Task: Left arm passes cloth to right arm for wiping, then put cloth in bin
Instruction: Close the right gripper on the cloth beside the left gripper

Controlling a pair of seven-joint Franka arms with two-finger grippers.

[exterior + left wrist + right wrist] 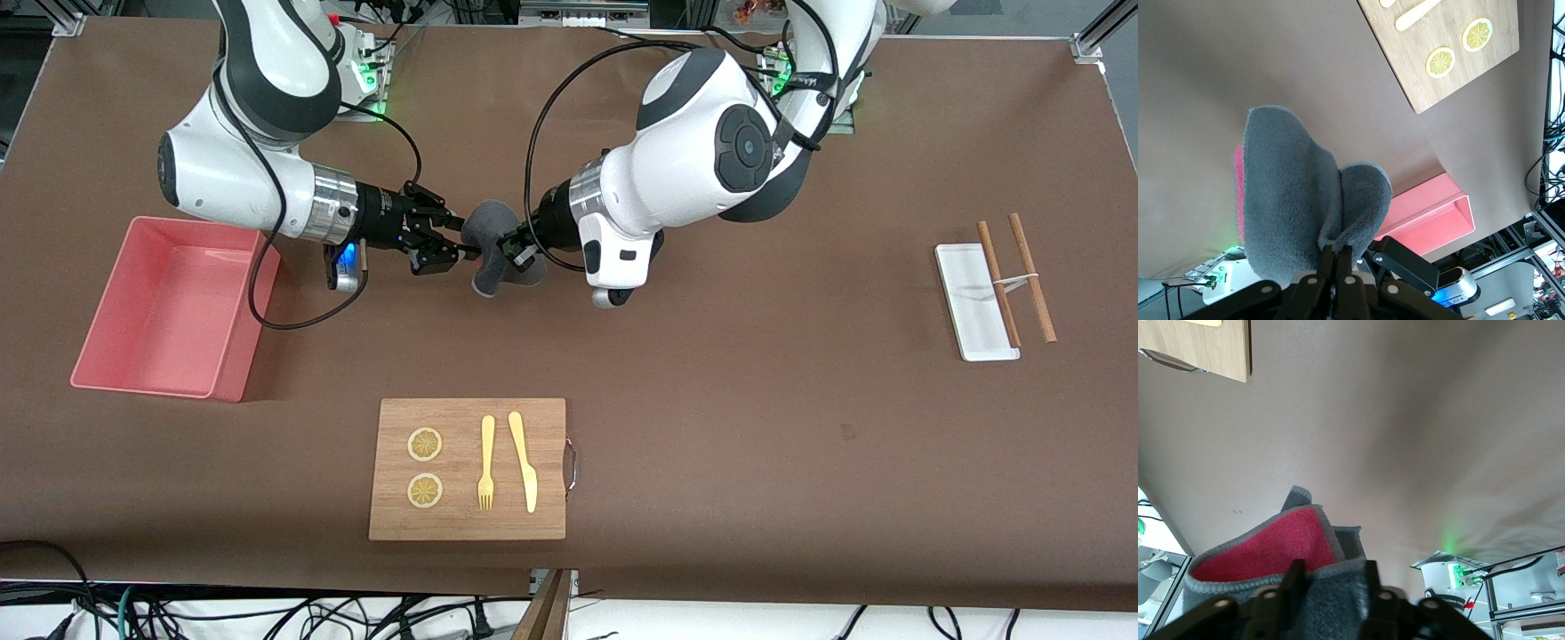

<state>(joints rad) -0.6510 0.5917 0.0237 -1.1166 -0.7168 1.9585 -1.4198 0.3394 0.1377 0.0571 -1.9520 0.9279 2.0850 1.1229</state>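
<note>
The dark grey cloth point(492, 233) hangs in the air between both grippers, over the bare table between the arms' bases and the wooden board. My left gripper point(511, 249) is shut on a fold of it; in the left wrist view the left gripper point(1338, 250) pinches the grey cloth point(1291, 187). My right gripper point(463, 242) is open, its fingers on either side of the cloth's other edge. The right wrist view shows the right gripper point(1333, 565) with the cloth's red-pink side point(1265, 547) between its spread fingers. The pink bin point(169, 307) stands at the right arm's end and also shows in the left wrist view point(1431, 213).
A wooden board point(467, 468) with two lemon slices, a yellow fork and a yellow knife lies near the front camera. A white flat tray point(973, 302) with two brown chopsticks point(1031, 276) lies at the left arm's end.
</note>
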